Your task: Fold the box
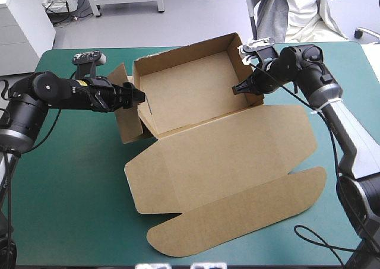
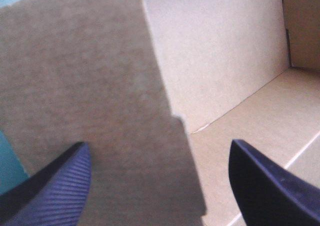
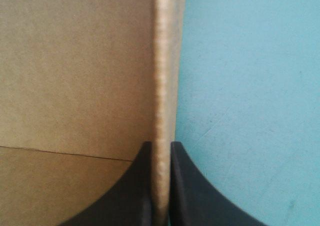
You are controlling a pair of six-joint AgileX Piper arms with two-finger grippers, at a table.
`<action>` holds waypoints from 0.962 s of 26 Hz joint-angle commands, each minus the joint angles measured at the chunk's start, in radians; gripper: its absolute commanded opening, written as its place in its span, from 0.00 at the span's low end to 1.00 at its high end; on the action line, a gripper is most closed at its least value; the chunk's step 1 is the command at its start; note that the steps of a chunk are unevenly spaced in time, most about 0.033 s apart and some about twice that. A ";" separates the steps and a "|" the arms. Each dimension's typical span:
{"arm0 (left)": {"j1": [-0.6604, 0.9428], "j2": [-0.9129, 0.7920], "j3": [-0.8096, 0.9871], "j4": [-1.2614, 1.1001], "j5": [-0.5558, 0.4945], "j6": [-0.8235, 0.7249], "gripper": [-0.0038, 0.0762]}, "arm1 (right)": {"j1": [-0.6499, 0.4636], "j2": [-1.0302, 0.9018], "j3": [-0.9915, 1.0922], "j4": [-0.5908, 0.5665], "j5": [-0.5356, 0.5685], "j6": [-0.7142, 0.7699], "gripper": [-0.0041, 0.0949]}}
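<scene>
**Brown box stands as an open tray at the far middle of the table, with an arm at each side wall**

The table's teal-green cover carries only the box. Its walls are raised, and its lid lies flat on the near side of the tray, with rounded tabs toward the table's near edge. A loose flap hangs outside the tray's left wall.

In the left wrist view, board fills the space ahead and hides most of the cover beyond it. Whether either finger touches the board cannot be made out.

The left gripper stands wide apart astride the left wall, one finger outside and one over the tray floor. The right gripper is pinched on the tray's right wall, with the board's edge between its fingers.
</scene>
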 commanded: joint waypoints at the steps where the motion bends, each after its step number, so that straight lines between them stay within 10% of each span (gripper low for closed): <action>1: -0.006 -0.037 -0.036 -0.018 -0.046 -0.006 0.73 | -0.001 -0.059 -0.039 0.019 -0.044 0.008 0.03; 22: -0.006 -0.041 -0.065 -0.201 -0.004 -0.004 0.73 | -0.001 -0.059 -0.039 -0.026 -0.022 0.013 0.03; 25: -0.006 -0.041 -0.177 -0.213 0.049 -0.004 0.61 | -0.001 -0.059 -0.039 -0.028 -0.022 0.013 0.03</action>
